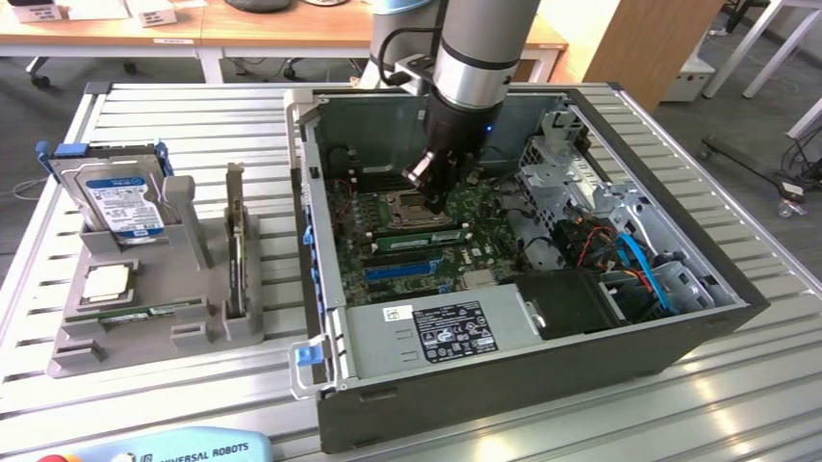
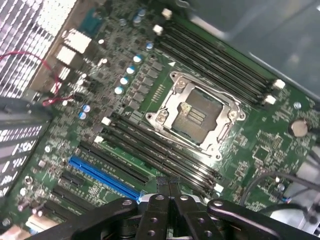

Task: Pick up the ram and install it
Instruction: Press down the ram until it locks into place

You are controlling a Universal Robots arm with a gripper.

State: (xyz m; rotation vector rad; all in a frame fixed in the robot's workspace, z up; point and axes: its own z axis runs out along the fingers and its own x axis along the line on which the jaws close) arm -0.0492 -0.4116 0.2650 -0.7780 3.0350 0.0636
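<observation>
The open computer case (image 1: 327, 289) takes up most of the table. The gripper (image 1: 430, 197) hangs inside it, pincer pressed together on nothing, just above the motherboard's (image 2: 260, 145) memory slots (image 2: 165, 160). The ram (image 1: 148, 310) seems to lie flat at the near end of the grey tray (image 1: 77, 356), on the exterior view's left and well apart. It looks light, stiff and fragile, best pinched by its long edges. The expansion card (image 1: 235, 241) stands close beside it.

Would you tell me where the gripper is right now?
In the exterior view the gripper is down inside the open computer case, over the motherboard next to the processor socket.
</observation>
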